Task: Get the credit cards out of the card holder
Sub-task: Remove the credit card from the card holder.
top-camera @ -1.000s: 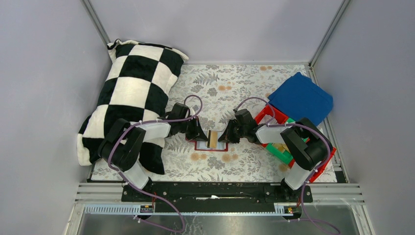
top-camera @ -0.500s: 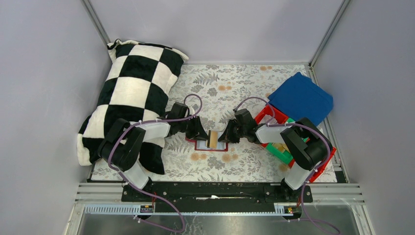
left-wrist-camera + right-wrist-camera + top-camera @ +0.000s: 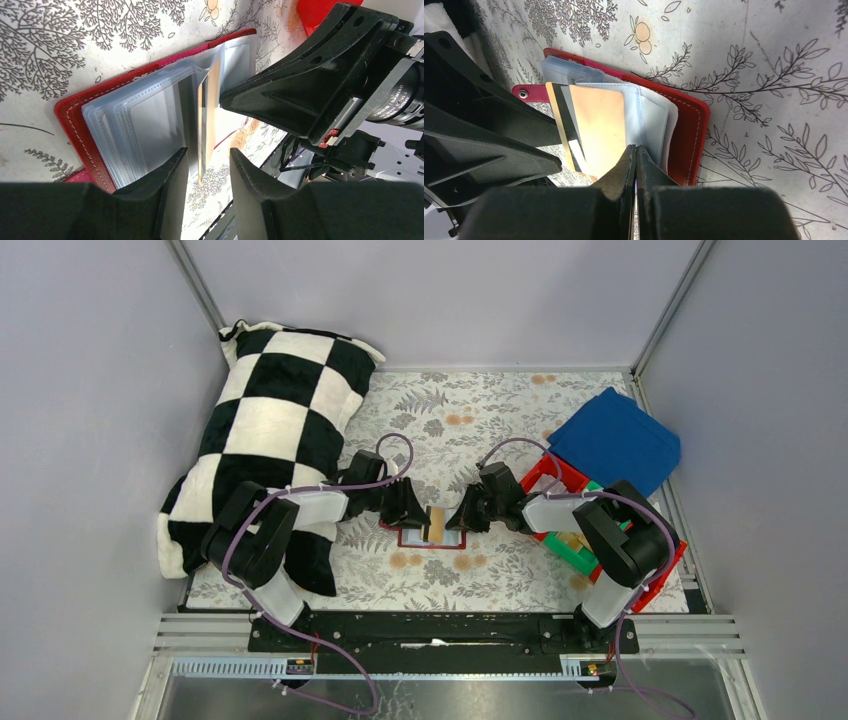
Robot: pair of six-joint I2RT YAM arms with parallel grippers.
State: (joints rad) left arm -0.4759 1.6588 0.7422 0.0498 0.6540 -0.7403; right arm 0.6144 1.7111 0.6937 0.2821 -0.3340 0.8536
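Observation:
The card holder (image 3: 432,538) lies open on the floral cloth, red-bordered, with clear sleeves (image 3: 140,125). It also shows in the right wrist view (image 3: 689,130), snap tab (image 3: 524,93) at its left. A tan credit card (image 3: 435,524) stands upright in a raised sleeve, with a dark stripe on the card (image 3: 558,112) itself. My left gripper (image 3: 207,160) is open, with the tan card's edge (image 3: 202,125) between its fingers and not visibly pinched. My right gripper (image 3: 635,150) is shut on the raised clear sleeve beside the tan card.
A black-and-white checkered pillow (image 3: 270,430) lies at the left under my left arm. A folded blue cloth (image 3: 615,440) lies at the back right. A red bin (image 3: 560,480) with green and tan items stands under my right arm.
My left gripper has edged slightly right, closer around the upright card. The right gripper and the card holder have not visibly moved.

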